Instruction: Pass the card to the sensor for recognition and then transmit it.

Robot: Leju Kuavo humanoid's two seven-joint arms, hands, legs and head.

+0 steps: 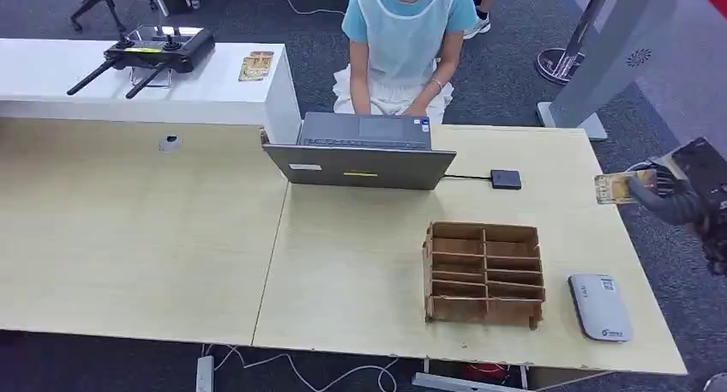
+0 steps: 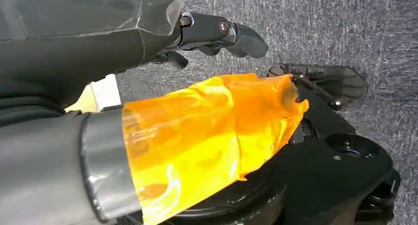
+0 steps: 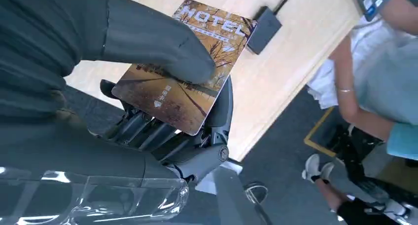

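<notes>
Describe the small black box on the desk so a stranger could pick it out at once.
Start at the open laptop in the middle of the pale wooden desk. A thin black cable runs from its right side to a small flat black box lying on the desk. Unlike the grey device near the front edge, it is black, square and wired.

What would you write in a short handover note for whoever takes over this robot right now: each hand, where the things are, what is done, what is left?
Right hand: holds the card under its thumb, off the table's right edge.
Left hand: hangs over the carpet, holds nothing, fingers partly curled.
Sensor: small black pad on the table, cabled to the laptop, with a person seated behind.
Done: card in hand.
Left: bring the card to the sensor for reading, then pass it on.
</notes>
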